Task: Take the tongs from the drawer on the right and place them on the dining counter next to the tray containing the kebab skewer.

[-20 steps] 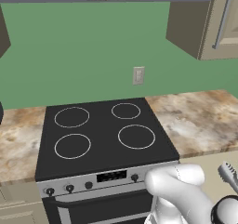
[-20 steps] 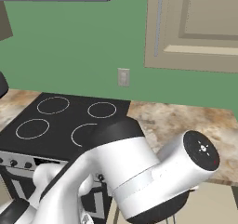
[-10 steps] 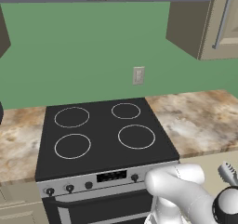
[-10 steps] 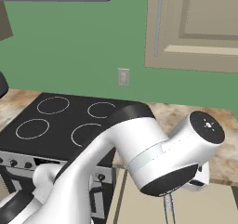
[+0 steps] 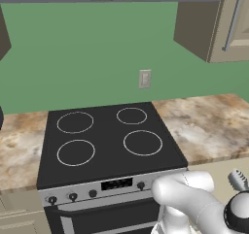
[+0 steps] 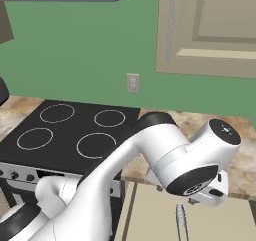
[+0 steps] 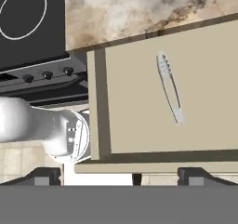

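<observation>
The beige drawer (image 7: pixel 135 102) stands pulled open below the marbled worktop, right of the stove. The slim grey tongs (image 7: pixel 169 88) lie flat on the drawer floor, scalloped tip toward the worktop. My gripper (image 7: pixel 120 176) hovers above the drawer's front edge, open, its two fingertips (image 7: pixel 46 174) spread wide with nothing between them and well clear of the tongs. From the base, the tongs (image 6: pixel 181 222) lie in the drawer (image 6: pixel 150 215) under my wrist, and their ridged tip (image 5: pixel 238 178) peeks out behind my arm. The dining counter and the tray are out of view.
A black four-ring stove (image 5: pixel 109 141) with a knob panel (image 7: pixel 46 74) sits left of the drawer. Marbled worktop (image 5: pixel 204 126) flanks it. A beige wall cabinet (image 6: pixel 210 30) hangs above on the right, and an outlet (image 5: pixel 145 78) is on the green wall.
My forearm and wrist have swung right and up over the drawer, uncovering the tongs in the right base view. The tongs have stayed put in the drawer.
</observation>
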